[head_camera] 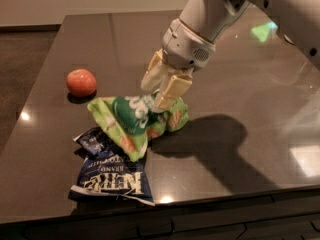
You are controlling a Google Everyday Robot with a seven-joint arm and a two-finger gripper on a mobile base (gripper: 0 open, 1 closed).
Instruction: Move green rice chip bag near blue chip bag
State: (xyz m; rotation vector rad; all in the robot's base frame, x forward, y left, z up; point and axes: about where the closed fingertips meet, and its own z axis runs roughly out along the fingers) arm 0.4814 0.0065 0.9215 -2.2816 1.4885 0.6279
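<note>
Fingers (pixel 170 91) releasing green rice chip bag (pixel 127 120), overlapping blue chip bag (pixel 112 178), lettered BRAND

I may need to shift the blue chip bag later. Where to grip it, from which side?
Probably the blue chip bag by its crumpled near edge, coming from the table's front: it lies flat, and the green rice chip bag, below the gripper, covers its far end.

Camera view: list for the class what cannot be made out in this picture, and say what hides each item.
- Upper part of the blue chip bag: hidden under the overlapping green rice chip bag.
- Logo lettering on the green rice chip bag: partly covered by the gripper, which sits at the bag's top edge.
- Rest of the arm: cut off by the top and right edges.
- Kind of the red round fruit: cannot be told.
</note>
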